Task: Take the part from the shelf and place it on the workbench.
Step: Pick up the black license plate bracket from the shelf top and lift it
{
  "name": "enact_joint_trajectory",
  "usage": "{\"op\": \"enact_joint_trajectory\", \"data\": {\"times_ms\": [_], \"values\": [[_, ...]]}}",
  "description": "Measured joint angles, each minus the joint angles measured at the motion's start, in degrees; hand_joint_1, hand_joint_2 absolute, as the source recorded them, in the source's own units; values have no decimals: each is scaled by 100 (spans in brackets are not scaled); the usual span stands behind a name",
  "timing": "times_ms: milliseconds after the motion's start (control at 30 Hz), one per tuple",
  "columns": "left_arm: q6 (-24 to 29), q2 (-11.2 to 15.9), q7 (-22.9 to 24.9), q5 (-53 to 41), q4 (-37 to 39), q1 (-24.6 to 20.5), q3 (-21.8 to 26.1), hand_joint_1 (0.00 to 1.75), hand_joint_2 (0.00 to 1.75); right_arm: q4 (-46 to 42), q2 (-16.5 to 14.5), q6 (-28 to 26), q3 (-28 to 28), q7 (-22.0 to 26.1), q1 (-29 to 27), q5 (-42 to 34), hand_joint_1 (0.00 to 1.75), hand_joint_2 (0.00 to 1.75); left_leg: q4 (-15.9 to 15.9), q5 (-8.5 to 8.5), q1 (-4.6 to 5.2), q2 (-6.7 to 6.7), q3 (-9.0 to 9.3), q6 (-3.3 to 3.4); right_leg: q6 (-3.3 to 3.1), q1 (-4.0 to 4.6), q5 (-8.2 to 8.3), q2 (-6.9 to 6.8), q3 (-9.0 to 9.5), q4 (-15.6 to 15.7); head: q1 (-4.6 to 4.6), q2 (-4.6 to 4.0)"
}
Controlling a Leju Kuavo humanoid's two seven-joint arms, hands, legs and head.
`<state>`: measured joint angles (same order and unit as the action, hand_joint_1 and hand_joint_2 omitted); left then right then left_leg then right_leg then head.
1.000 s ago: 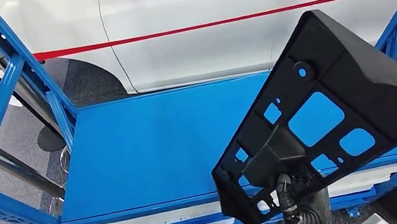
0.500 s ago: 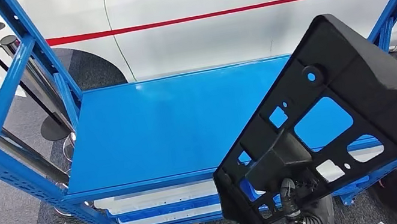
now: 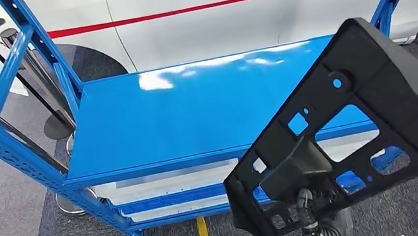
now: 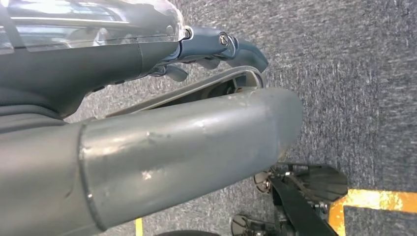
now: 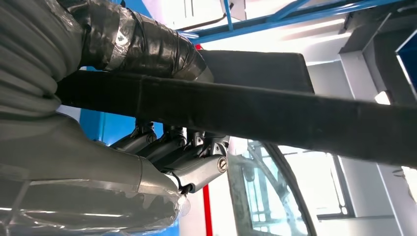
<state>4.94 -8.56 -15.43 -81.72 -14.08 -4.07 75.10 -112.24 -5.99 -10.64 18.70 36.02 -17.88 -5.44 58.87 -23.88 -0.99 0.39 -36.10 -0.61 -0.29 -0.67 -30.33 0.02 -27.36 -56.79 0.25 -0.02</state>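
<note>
While the right hand grips the black part from below, its long axis runs toward two o'clock, clear of the shelf; left hand's state unclear.

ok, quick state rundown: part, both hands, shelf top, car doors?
black part: held off the shelf, tilted, in front of the rack
right hand: grips the part's lower edge
left hand: holds nothing, fingers curled in, above the carpet
blue shelf: top deck bare
white car: doors closed
</note>
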Motion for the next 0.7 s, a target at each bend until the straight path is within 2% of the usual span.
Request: {"op": "enact_joint_trajectory", "data": {"times_ms": [33, 67, 100, 133, 167, 200, 233, 267, 300, 333, 367, 400, 467, 500, 533, 567, 633, 667, 700], "values": [[0, 2, 1, 0, 0, 6, 0, 0, 0, 0, -1, 0, -2, 1, -1, 0, 175, 175, 134, -185, -6, -5, -61, -24, -60, -6, 68, -12, -66, 15, 0, 0], [0, 3, 2, -1, 0, 7, 0, 0, 0, 0, -2, 0, -3, 2, -2, 0, 175, 175, 377, -466, -15, -8, -143, -39, -107, -10, 135, -24, -141, 22, -2, 0], [0, 3, 3, -1, 1, 8, 0, 0, 0, 0, -2, 0, -4, 2, -3, 0, 175, 175, 717, -777, -15, -10, -237, -52, -136, 4, 196, -27, -224, 14, -3, 0], [0, 2, 4, -2, 1, 9, 0, 0, 0, 0, -2, 0, -4, 2, -5, 0, 175, 175, 1097, -1012, -16, -10, -316, -62, -151, 19, 256, -30, -312, -2, -3, 0], [0, 1, 4, -2, 2, 9, 0, 0, 0, 1, -2, 0, -5, 2, -6, 0, 175, 175, 1418, -1117, -14, -10, -351, -65, -156, 37, 314, -34, -406, -25, -2, 0], [-1, 2, 4, -2, 2, 8, 0, 0, 0, 1, -2, -1, -8, 2, -6, 0, 175, 175, 1597, -1081, -12, -10, -310, -60, -157, 56, 368, -37, -504, -55, -2, 0], [-3, 2, 4, -2, 2, 7, 0, 0, 0, 2, -2, -2, -11, 2, -7, 0, 175, 175, 1576, -937, -9, -10, -176, -43, -154, 71, 416, -39, -597, -91, -2, 0], [-5, 4, 4, -1, 2, 5, 0, 0, 0, 2, -2, -4, -16, 2, -7, 0, 175, 175, 1343, -767, -2, -11, 63, -14, -148, 83, 457, -39, -684, -133, -2, 0], [-8, 8, 4, 2, 2, 0, 0, 0, 0, 2, -2, -7, -21, 2, -8, 0, 175, 175, 950, -687, 13, -13, 375, 30, -137, 89, 493, -39, -759, -179, -2, 0], [-10, 16, 4, 5, 2, -6, 0, 0, 0, 2, -2, -10, -27, 3, -9, 0, 175, 175, 492, -692, 30, -15, 696, 70, -120, 98, 524, -38, -820, -225, -1, 0], [-13, 25, 5, 8, 2, -14, 0, 0, 0, 2, -2, -14, -33, 5, -12, 1, 175, 175, 128, -748, 51, -16, 927, 104, -94, 101, 561, -43, -861, -258, -1, 0], [-14, 33, 5, 10, 2, -21, 0, 0, 0, 1, -2, -15, -38, 9, -14, 2, 175, 175, -107, -817, 72, -17, 1057, 131, -62, 96, 601, -50, -886, -274, -1, 0], [-23, 36, 7, 13, 3, -22, 0, 0, 0, 1, -3, -16, -45, 20, -20, 13, 175, 175, -218, -778, 81, -11, 1049, 178, 13, 88, 686, -60, -907, -268, -1, 0], [-29, 32, 9, 13, 5, -23, 0, 0, 0, 0, -3, -13, -49, 28, -26, 24, 175, 175, -238, -715, 71, 1, 1014, 214, 50, 80, 646, -47, -929, -293, 0, 0], [-36, 28, 13, 13, 7, -24, 0, 0, 0, 0, -3, -8, -54, 36, -32, 42, 175, 175, -257, -645, 56, 15, 961, 257, 87, 73, 504, -32, -969, -387, 1, 0], [-44, 26, 17, 13, 8, -23, 0, 0, 0, 0, -2, -3, -59, 43, -39, 63, 175, 175, -270, -573, 40, 30, 892, 290, 124, 61, 265, -18, -1031, -578, 2, 0], [-60, 32, 25, 13, 9, -25, 0, 0, 0, 1, -2, 4, -69, 52, -47, 101, 175, 175, -243, -445, 44, 44, 715, 326, 189, 21, -294, -7, -1186, -1228, 2, 0], [-68, 36, 28, 12, 9, -25, 0, 0, 0, 2, -2, 4, -73, 54, -50, 111, 175, 175, -217, -382, 45, 47, 614, 324, 217, 5, -429, -7, -1229, -1548, 2, 0], [-74, 39, 30, 11, 9, -25, 0, 0, 0, 2, -1, 4, -76, 54, -53, 117, 175, 175, -185, -323, 46, 49, 512, 319, 237, -9, -424, -8, -1210, -1747, 2, 0]]}}
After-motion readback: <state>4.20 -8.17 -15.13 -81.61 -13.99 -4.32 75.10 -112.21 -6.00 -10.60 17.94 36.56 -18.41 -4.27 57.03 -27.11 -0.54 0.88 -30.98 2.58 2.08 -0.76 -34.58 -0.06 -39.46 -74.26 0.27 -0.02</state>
